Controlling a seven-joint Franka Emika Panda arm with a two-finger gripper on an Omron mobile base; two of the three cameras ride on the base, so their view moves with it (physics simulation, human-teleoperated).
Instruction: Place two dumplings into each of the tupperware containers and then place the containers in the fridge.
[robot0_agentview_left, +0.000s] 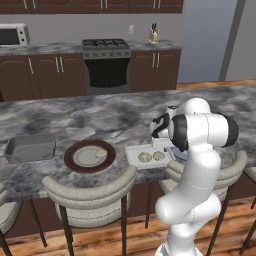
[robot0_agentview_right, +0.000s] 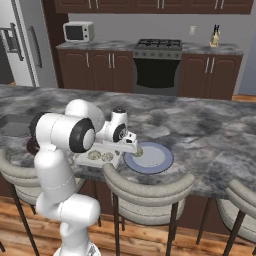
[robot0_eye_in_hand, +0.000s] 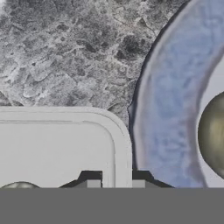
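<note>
whitish tupperware container (robot0_eye_in_hand: 57, 148) sits lower left of the hand view, two dumplings (robot0_agentview_left: 144, 157) inside. my gripper (robot0_eye_in_hand: 113, 184) is clamped on its right rim, beside the blue-rimmed plate (robot0_eye_in_hand: 170, 100). lift level and slow so nothing rolls out, clearing the tabletop (robot0_eye_in_hand: 65, 52).

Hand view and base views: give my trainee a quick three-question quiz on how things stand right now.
1. Multiple choice: how many dumplings lie in the whitish container? A one, B two, C four.
2. True or false: the dark grey container already holds two dumplings.
3. Short answer: the hand is shut on the rim of which thing?

Key: 1 B. 2 False, it looks empty. 3 The whitish container.
</note>
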